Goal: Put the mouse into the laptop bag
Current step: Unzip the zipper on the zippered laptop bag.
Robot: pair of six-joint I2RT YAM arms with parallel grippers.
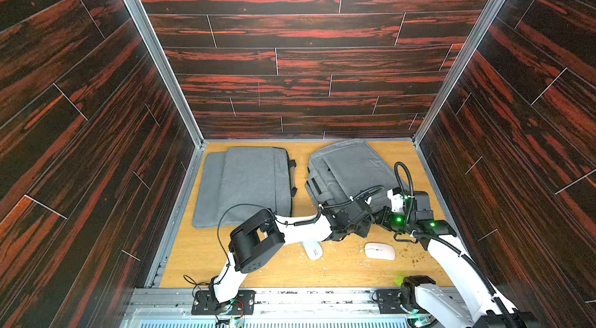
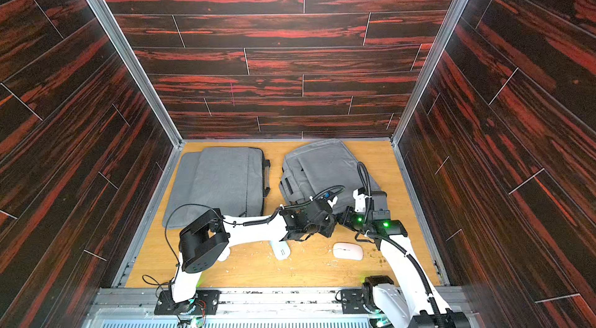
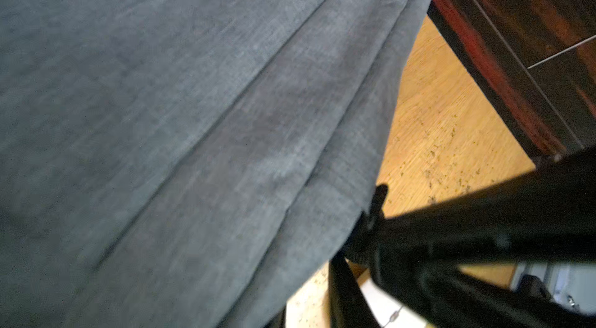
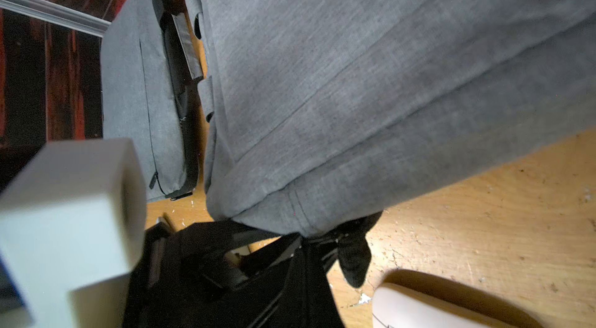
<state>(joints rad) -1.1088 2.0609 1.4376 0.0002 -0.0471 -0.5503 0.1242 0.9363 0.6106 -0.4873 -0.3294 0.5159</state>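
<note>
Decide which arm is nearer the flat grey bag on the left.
Left. The left arm passes the flat grey bag's near edge; the right arm is over by the other bag.

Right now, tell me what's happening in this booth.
Both arms are working on the rumpled grey bag. The right arm has its jaws shut, apparently pinching the bag's near edge. The left arm has its jaws at that same edge; whether they grip is unclear. The mouse lies on the table beside them, not picked up. A second, flat grey bag lies to the left, untouched.
</note>
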